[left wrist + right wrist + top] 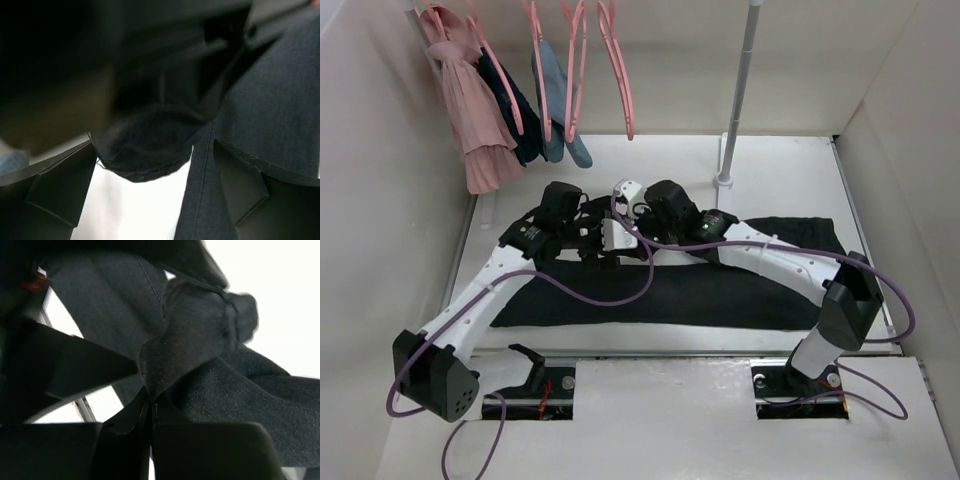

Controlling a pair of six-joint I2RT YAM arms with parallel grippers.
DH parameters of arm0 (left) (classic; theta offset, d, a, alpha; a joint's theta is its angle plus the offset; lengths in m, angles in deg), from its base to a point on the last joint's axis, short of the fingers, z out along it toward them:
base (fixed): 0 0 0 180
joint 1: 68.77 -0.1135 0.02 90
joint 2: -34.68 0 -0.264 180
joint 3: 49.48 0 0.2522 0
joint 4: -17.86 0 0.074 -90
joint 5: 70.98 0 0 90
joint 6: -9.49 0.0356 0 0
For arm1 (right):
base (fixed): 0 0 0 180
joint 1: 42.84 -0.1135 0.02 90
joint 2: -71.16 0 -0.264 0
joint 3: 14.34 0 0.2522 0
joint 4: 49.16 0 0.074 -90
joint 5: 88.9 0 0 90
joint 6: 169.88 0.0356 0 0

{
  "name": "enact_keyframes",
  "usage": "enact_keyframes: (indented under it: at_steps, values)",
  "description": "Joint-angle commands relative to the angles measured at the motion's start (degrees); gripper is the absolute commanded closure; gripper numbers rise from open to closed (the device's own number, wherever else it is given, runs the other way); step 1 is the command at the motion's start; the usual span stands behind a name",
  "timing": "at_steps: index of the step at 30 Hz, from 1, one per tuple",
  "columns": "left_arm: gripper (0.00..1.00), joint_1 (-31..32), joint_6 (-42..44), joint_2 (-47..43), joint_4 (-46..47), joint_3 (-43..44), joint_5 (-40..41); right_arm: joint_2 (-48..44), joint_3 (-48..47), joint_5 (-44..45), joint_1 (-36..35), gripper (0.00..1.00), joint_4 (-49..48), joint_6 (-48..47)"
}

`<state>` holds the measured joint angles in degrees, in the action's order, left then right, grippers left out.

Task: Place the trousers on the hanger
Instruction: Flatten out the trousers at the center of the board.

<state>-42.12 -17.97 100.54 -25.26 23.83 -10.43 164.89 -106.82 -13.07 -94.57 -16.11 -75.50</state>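
Note:
The black trousers point(720, 295) lie spread across the white table, bunched up at their far middle, where both grippers meet. My right gripper point(625, 225) is shut on a raised fold of the trousers point(200, 330), pinched between its fingertips in the right wrist view point(151, 407). My left gripper point(575, 240) is just left of it. Its jaws stand wide open point(154, 145), and a hanging lump of the black fabric point(145, 150) sits between them above the white table. Several pink hangers hang on the rail at the back; the rightmost hanger point(623, 90) is bare.
A pink garment point(470, 110), a dark navy one point(520, 120) and a blue-grey one point(560, 110) hang on other pink hangers at the back left. A white pole point(738, 90) stands at the back right. White walls enclose the table on three sides.

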Motion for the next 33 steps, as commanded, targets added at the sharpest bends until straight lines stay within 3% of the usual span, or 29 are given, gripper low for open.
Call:
enact_keyframes:
  at_steps: [1,3,5,6,7,8,9,10,12,14,16,17,19,21,23,25,29,33]
  values:
    - [0.00,1.90,4.08,1.19,3.00,-0.40,0.62,0.92,-2.05,-3.67,-0.31,1.00,-1.62,-1.31]
    - [0.11,1.91,4.08,1.81,3.00,-0.40,1.15,0.92,-2.05,-4.19,-0.31,1.00,-1.10,-1.31]
    - [0.33,1.91,4.08,1.81,2.13,-0.40,1.15,0.92,-2.05,-4.19,-0.31,1.00,-1.10,-1.31]
    - [0.67,1.91,4.08,1.81,1.25,-0.40,1.76,0.92,-2.05,-4.19,-0.31,1.00,-1.10,-1.31]
    - [0.84,1.91,4.08,1.81,1.24,-0.40,2.38,0.92,-1.44,-3.67,-0.31,1.00,-1.10,-1.31]
    - [1.00,1.91,2.34,1.81,0.72,-0.40,3.95,0.92,-1.44,-3.67,-0.31,0.93,-1.62,-1.31]
    - [1.00,1.91,1.10,1.81,0.71,-0.40,4.92,0.92,-1.44,-3.06,-0.31,0.93,-1.62,-1.31]
    - [1.00,1.91,0.13,1.81,0.71,-0.40,6.06,0.92,-1.44,-3.05,1.09,0.59,-0.84,-0.35]
    - [1.00,1.91,-4.15,0.24,1.32,-0.93,8.61,0.40,-0.91,-2.44,3.02,0.33,0.22,2.46]
    - [1.00,1.91,-7.33,-0.56,1.33,-1.45,12.91,-0.30,1.36,-0.06,7.76,0.18,2.24,5.36]
    - [1.00,1.91,-9.80,-1.96,-0.16,-2.06,17.21,-3.63,4.26,0.55,12.33,0.12,2.24,9.40]
    - [1.00,1.91,-9.81,-3.01,-1.30,-3.11,18.63,-7.13,7.41,0.55,17.83,0.05,2.24,12.11]
    - [1.00,0.60,-11.12,-3.98,-1.31,-4.43,21.79,-10.92,9.98,1.95,23.57,0.00,1.63,14.68]
    - [1.00,-0.89,-13.22,-4.77,0.00,-5.84,27.06,-13.83,10.78,9.40,30.70,0.00,3.20,17.05]
    - [1.00,-1.69,-15.34,-5.30,2.28,-5.85,34.50,-14.63,10.78,20.52,35.18,0.00,8.55,21.27]
    - [1.00,-2.31,-17.79,-5.31,4.92,-6.38,38.31,-12.11,8.50,24.27,43.52,0.00,14.69,24.52]
    - [1.00,-2.84,-22.01,-3.91,3.80,-3.66,40.35,-2.37,4.81,17.71,59.52,0.00,20.43,25.15]
    - [1.00,-2.84,-24.04,-2.76,2.65,-2.95,40.35,4.95,1.47,18.64,65.08,0.00,20.44,23.75]
